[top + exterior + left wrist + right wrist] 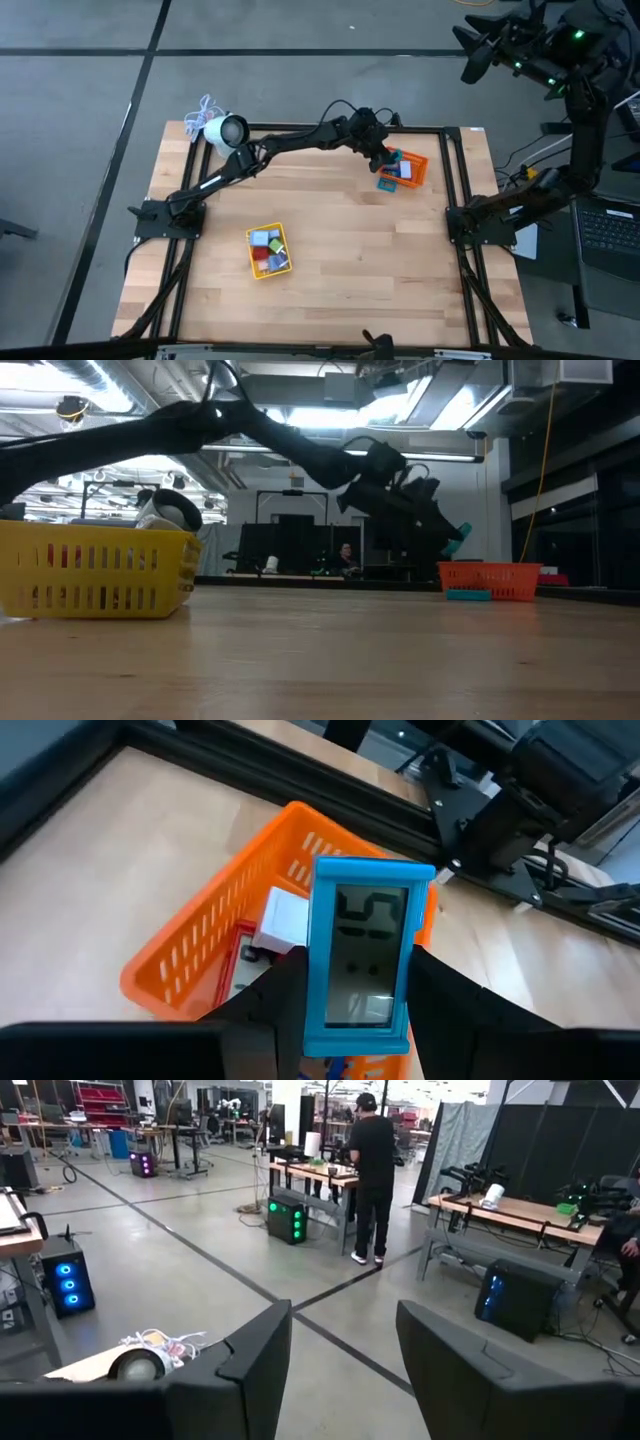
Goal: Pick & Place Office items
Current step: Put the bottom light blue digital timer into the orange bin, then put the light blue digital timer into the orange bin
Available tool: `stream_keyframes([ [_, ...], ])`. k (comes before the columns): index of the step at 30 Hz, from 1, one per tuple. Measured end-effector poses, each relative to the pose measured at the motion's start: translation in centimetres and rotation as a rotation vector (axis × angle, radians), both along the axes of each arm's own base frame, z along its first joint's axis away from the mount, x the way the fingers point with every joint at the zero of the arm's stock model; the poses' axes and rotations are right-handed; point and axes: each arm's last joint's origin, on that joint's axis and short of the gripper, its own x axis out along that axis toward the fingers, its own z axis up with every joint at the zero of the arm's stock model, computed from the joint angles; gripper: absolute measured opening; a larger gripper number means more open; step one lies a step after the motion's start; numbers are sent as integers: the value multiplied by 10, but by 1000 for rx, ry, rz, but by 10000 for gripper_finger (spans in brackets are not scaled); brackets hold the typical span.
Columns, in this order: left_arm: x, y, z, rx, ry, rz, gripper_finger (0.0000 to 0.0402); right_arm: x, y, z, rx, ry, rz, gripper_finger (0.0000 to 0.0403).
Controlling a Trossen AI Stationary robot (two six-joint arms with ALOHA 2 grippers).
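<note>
High view: left gripper point(385, 157) clamps a blue clock point(360, 955) over the orange tray point(420, 175); right gripper point(340, 1370) parted, empty.

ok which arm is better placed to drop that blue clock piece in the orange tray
Left. Its hand already grips the blue clock piece directly above the orange tray. The right hand is open, holds nothing, and is held high up past the table's back edge, facing the room.
</note>
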Motion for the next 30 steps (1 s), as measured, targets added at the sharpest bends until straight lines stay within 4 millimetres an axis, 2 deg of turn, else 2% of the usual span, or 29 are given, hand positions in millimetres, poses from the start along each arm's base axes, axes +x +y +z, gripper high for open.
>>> stream_keyframes([
  [9, 4, -4, -20, -9, 13, -24, 130, 2, -2, -2, 16, 17, 2, 187],
  [12, 5, -4, -20, 7, 2, -17, 134, 2, -2, -3, 17, 22, 5, 187],
  [18, 7, -3, -15, 2, -36, 6, 263, 2, -1, -5, 32, 42, 9, 187],
  [20, 7, -3, -15, -2, -38, -6, 280, 2, -1, -6, 25, 56, 10, 187],
  [24, 7, -4, -15, -27, -43, -26, 280, 2, -1, -6, 23, 60, 13, 187],
  [27, 6, -4, -3, -53, -70, -17, 273, 3, 0, -9, 60, 65, 67, 187],
  [30, 1, 0, 33, -17, -132, -7, 267, 3, 3, -17, 156, 97, 151, 187],
])
